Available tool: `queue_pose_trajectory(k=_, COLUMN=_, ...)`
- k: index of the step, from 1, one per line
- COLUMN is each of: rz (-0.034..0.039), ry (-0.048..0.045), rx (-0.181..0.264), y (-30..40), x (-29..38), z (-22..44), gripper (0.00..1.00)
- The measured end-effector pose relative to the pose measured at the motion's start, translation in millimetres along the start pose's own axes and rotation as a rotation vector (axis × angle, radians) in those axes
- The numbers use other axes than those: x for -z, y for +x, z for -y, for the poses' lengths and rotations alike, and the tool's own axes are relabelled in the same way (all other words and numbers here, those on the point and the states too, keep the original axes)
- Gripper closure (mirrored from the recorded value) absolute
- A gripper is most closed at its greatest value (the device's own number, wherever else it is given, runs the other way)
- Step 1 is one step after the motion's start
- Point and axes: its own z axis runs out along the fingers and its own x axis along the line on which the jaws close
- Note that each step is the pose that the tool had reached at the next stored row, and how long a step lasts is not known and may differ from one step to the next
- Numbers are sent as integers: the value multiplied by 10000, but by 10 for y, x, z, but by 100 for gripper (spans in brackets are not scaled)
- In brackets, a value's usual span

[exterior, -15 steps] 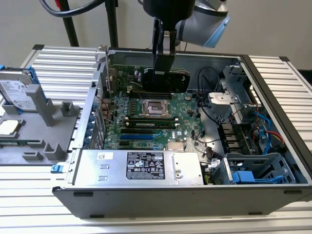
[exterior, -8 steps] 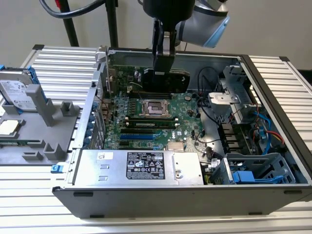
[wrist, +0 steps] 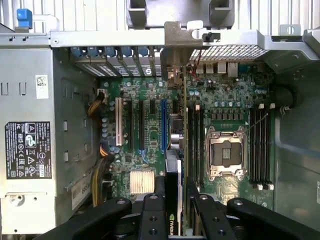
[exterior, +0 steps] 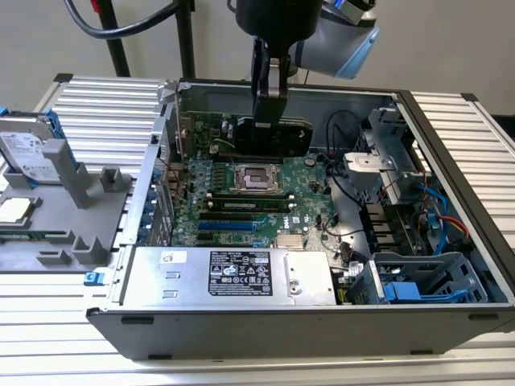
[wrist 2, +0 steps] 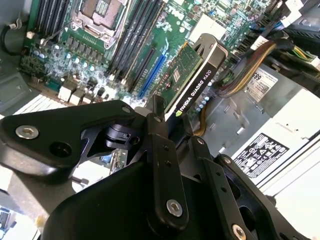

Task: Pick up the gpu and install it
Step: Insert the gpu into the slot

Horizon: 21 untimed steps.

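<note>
In the exterior view the arm [exterior: 338, 40] is pointing straight down into the open computer case [exterior: 241, 323]. The fingers of its gripper [exterior: 268, 119] are clamping the gpu [exterior: 294, 138] on edge. The card is hanging over the motherboard [exterior: 314, 201], at twelve o'clock from the CPU socket [exterior: 256, 178].

A plain pale wall [exterior: 451, 48] backs the ribbed metal table [exterior: 105, 104].

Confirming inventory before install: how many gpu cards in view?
1: the gpu, clamped edge-on between the fingers, over the motherboard. Slots beneath it could hide another.
</note>
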Motion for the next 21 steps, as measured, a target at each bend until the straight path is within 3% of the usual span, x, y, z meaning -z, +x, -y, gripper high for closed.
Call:
queue_pose_trajectory(k=11, rz=1, ry=3, rx=0, y=0, x=-30, z=1, gripper=100)
queue_pose_trajectory(k=21, rz=0, ry=2, rx=1, y=1, x=-100, z=3, gripper=100)
